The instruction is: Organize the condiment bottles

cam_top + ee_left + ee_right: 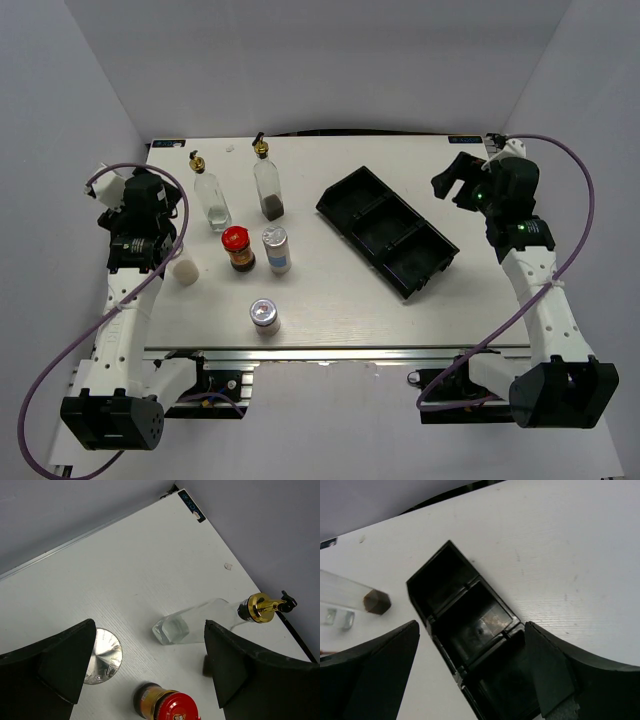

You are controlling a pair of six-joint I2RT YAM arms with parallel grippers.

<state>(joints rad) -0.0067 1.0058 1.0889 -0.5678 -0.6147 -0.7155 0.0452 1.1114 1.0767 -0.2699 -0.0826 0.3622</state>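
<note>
Two tall clear bottles with gold pourers stand at the back left: one with clear liquid (pixel 211 196) (pixel 200 620) and one with a dark base (pixel 267 186) (pixel 374 602). In front of them are a red-lidded jar (pixel 237 247) (pixel 167 706), a silver-capped shaker (pixel 276 249) and another shaker (pixel 265 316) nearer the front edge. A pale shaker (pixel 184 270) (pixel 102 656) sits by the left arm. My left gripper (pixel 160 212) (pixel 150 626) hangs open above this group, holding nothing. My right gripper (pixel 452 182) (pixel 471 626) is open above the tray, also holding nothing.
A black three-compartment tray (pixel 387 230) (pixel 422 600) lies diagonally at the right centre of the white table (pixel 340 300), all its compartments empty. Grey walls close in the table at the back and sides.
</note>
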